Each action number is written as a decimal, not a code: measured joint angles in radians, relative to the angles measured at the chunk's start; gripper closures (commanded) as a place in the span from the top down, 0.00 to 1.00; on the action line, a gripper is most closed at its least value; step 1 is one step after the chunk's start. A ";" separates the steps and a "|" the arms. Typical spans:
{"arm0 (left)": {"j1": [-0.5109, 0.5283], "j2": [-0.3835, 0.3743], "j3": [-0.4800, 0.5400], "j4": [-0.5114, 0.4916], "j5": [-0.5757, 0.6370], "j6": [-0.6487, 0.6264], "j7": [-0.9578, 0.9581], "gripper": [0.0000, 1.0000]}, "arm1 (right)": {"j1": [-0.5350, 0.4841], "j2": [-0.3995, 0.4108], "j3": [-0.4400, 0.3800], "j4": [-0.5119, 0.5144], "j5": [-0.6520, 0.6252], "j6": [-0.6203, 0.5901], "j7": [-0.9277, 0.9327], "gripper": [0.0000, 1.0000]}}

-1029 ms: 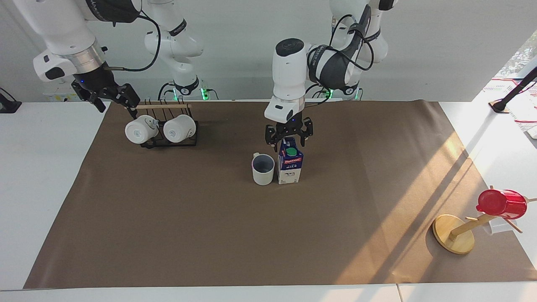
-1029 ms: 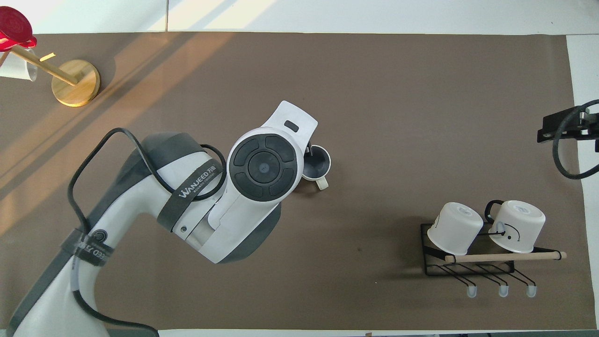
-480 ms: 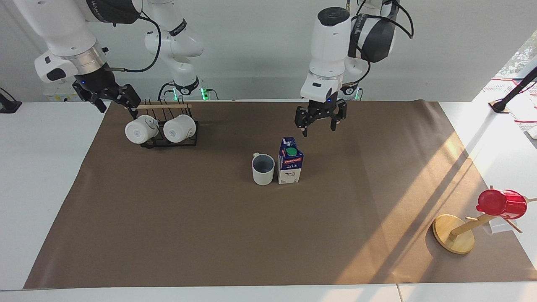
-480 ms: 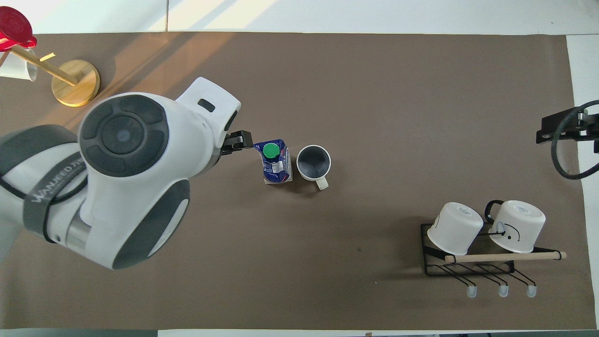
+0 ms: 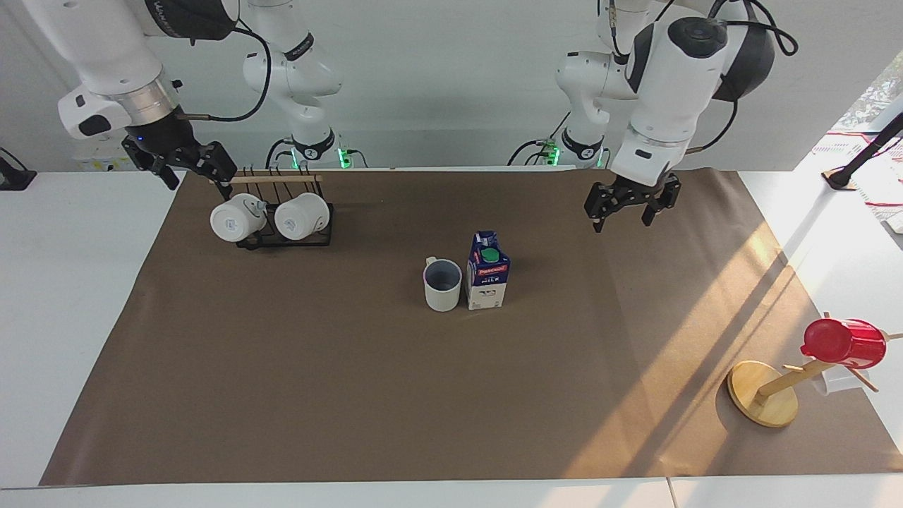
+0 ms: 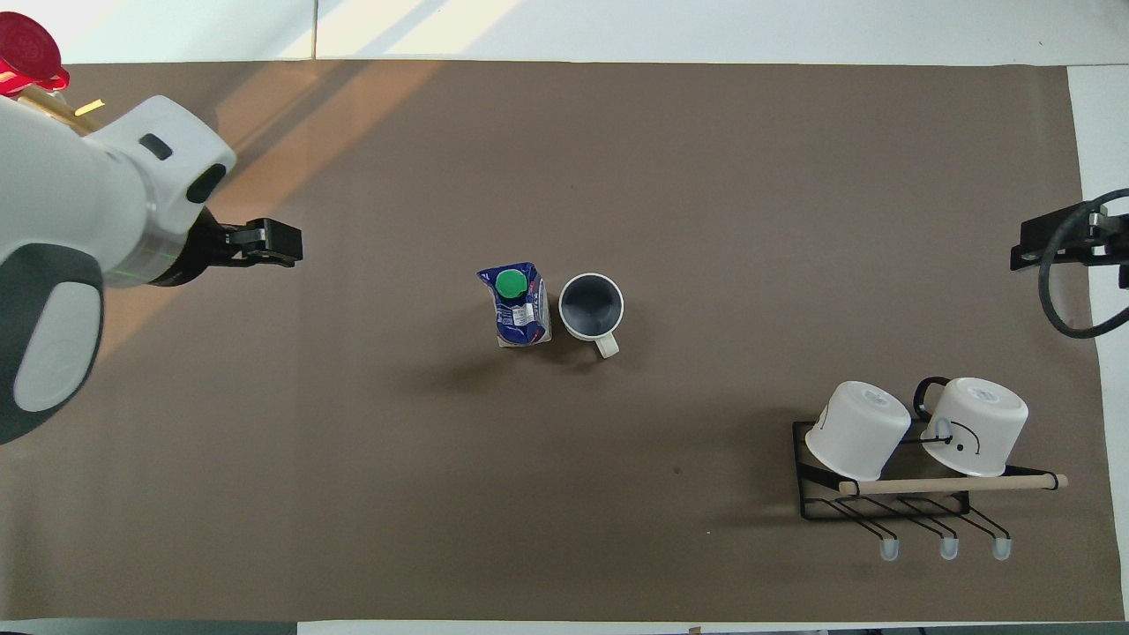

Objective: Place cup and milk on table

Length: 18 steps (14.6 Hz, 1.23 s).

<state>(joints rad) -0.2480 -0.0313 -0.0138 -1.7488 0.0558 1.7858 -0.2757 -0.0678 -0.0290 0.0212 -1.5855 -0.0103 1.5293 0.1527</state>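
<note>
The cup [image 5: 442, 286] stands upright on the table's brown sheet [image 5: 353, 395] near its middle, with its handle toward the robots. It also shows in the overhead view [image 6: 591, 306]. The milk [image 5: 488, 281] stands upright beside it, toward the left arm's end, nearly touching it, and shows in the overhead view [image 6: 520, 304]. My left gripper [image 5: 621, 222] is open and empty, raised over bare sheet well clear of the milk. It also shows in the overhead view [image 6: 269, 244]. My right gripper [image 5: 197, 185] is open and waits raised by the mug rack's end.
A black wire rack [image 5: 282, 240] holding two round white mugs [image 5: 233, 219] stands near the robots at the right arm's end. A wooden mug tree [image 5: 765, 391] with a red cup [image 5: 843, 342] stands at the left arm's end, farther from the robots.
My left gripper, which was around the milk's top a second ago, has let go, risen and swung away toward the left arm's end. The milk, the cup and the right arm have not moved.
</note>
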 measured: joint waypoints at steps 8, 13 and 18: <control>0.201 0.016 0.005 0.203 -0.046 -0.233 0.278 1.00 | 0.000 0.000 0.000 -0.001 0.000 0.000 0.000 1.00; 0.232 0.049 0.001 0.266 -0.049 -0.266 0.317 1.00 | 0.000 0.000 0.000 -0.001 0.000 0.000 0.000 1.00; 0.230 0.056 -0.005 0.272 -0.051 -0.264 0.317 1.00 | 0.000 0.000 0.000 -0.001 0.000 0.000 0.000 1.00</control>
<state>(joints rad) -0.0182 0.0249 -0.0188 -1.4773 0.0044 1.5222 0.0408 -0.0676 -0.0290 0.0213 -1.5863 -0.0103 1.5293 0.1525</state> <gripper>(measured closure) 0.000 0.000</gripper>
